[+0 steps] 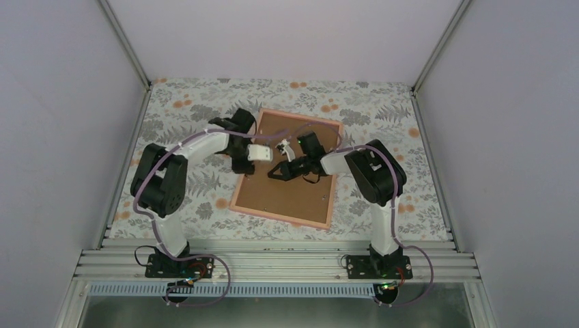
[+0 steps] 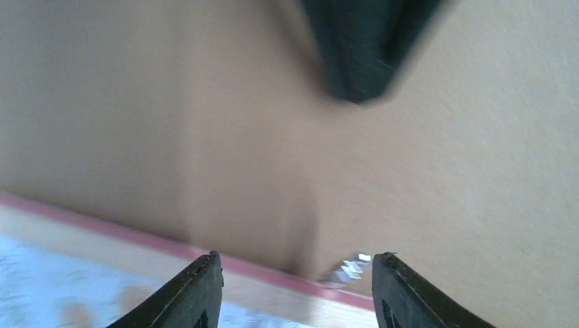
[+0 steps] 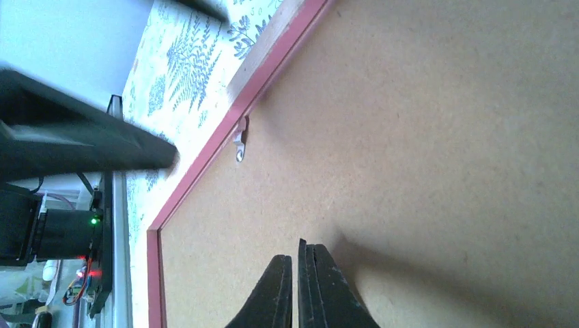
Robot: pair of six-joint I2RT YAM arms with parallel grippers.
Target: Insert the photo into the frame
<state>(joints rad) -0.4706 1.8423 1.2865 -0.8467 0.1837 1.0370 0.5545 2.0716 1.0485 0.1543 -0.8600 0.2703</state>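
Note:
The pink frame [image 1: 332, 195] lies face down on the patterned cloth, filled by a brown backing board [image 1: 287, 195]. The photo is hidden. My left gripper [image 1: 240, 166] is open at the frame's left edge; in the left wrist view its fingers straddle a small metal tab [image 2: 349, 268] beside the pink rim [image 2: 102, 229]. My right gripper [image 1: 278, 171] is shut and empty, its tip low over the board's middle; in the right wrist view [image 3: 298, 254] it hovers above the board, with another metal tab [image 3: 239, 142] by the rim [image 3: 205, 171].
Floral tablecloth [image 1: 205, 109] covers the table. White enclosure walls stand left, right and behind. The left arm's dark finger [image 3: 82, 147] crosses the right wrist view; the right gripper's dark tip [image 2: 362, 48] shows in the left wrist view.

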